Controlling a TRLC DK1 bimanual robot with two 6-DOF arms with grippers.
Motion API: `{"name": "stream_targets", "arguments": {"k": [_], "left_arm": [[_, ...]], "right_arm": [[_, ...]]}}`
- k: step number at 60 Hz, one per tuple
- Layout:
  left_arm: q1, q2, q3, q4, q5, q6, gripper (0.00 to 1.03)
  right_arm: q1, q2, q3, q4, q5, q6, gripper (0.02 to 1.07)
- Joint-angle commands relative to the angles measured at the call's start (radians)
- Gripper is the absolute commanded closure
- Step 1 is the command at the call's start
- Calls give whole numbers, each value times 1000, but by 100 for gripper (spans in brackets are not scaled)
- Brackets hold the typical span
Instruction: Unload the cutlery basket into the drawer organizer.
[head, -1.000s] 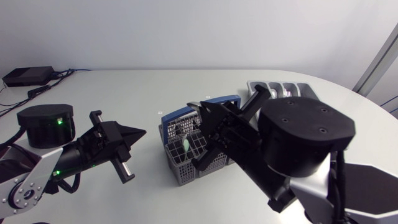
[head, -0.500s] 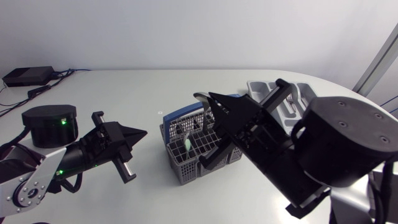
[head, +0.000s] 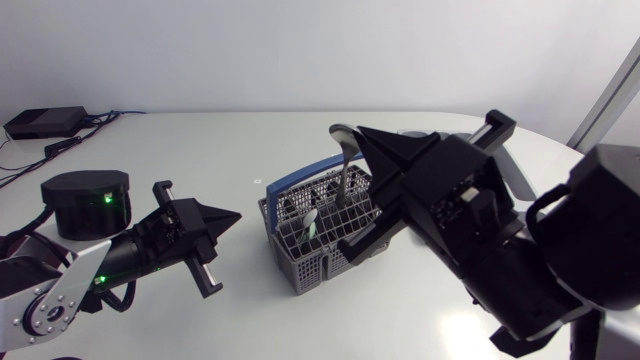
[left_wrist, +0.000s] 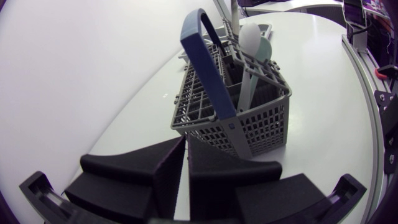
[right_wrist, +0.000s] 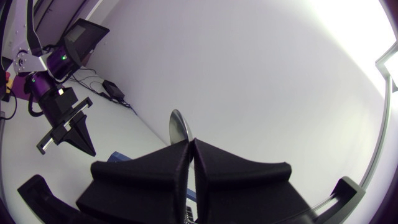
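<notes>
Jaws on my right arm (head: 520, 250) clamp a metal spoon (head: 343, 165), held bowl-up over the cutlery basket (head: 320, 255) at centre frame.
At lower left my left jaws are closed on nothing, near the basket. I judge this the carry step. Next I'd swing the spoon toward the drawer organizer, which I cannot make out behind my right arm, and lower it into a slot. Two pale plastic spoons wait inside the basket.

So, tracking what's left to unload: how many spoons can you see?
3: a metal spoon held in the right gripper above the basket, and two pale plastic spoons standing in the basket. Others may be hidden inside.
</notes>
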Motion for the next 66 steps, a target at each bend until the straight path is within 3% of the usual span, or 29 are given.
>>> {"name": "stream_targets", "arguments": {"k": [1,18,28,46,58,66], "left_arm": [[-11,8,-5,11,-8,-20,82],[-14,-109,19,-57,-16,-27,82],[-57,-212,27,-94,-17,-47,82],[-262,-264,62,-137,-83,-81,82],[-416,-137,84,-100,-151,-85,82],[-462,11,107,-37,-185,-89,82]], "right_arm": [[-8,-5,-27,18,-5,5,101],[-33,26,-55,23,-33,25,101],[-56,32,-67,21,-51,31,101],[-71,55,-98,23,-68,47,101],[-76,57,-96,20,-68,47,101],[-79,55,-96,20,-70,47,101]]}}
